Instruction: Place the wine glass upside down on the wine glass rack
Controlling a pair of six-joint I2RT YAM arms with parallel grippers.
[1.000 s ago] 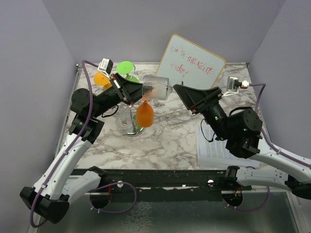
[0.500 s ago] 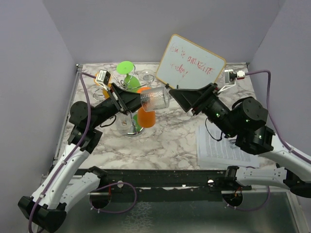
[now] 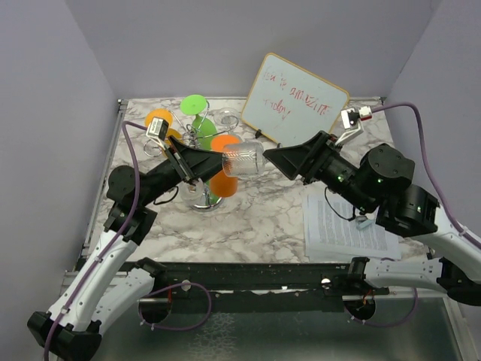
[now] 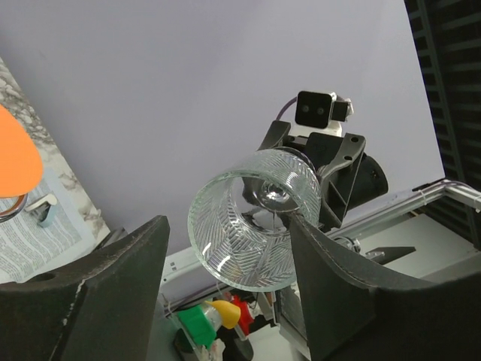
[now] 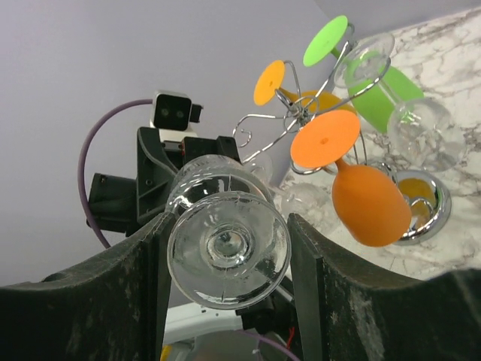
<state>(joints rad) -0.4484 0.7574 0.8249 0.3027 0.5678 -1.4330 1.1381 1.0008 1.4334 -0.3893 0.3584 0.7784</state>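
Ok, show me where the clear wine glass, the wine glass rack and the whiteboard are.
clear wine glass (image 3: 242, 159), top external view, on its ribbed bowl.
wine glass rack (image 5: 434, 216), right wrist view, on its chrome base.
whiteboard (image 3: 297, 109), top external view, middle of its writing surface.

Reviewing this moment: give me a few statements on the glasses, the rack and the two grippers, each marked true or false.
1. The clear wine glass rests on the table. False: it is in the air, on its side, between the two grippers.
2. The right gripper holds it by the foot. True.
3. The left gripper is clamped on the bowl. False: its jaws stand open around the bowl's mouth.
4. An orange glass hangs bowl-down on the wine glass rack. True.
5. The printed sheet lies on the robot's left side. False: it lies on the robot's right side.
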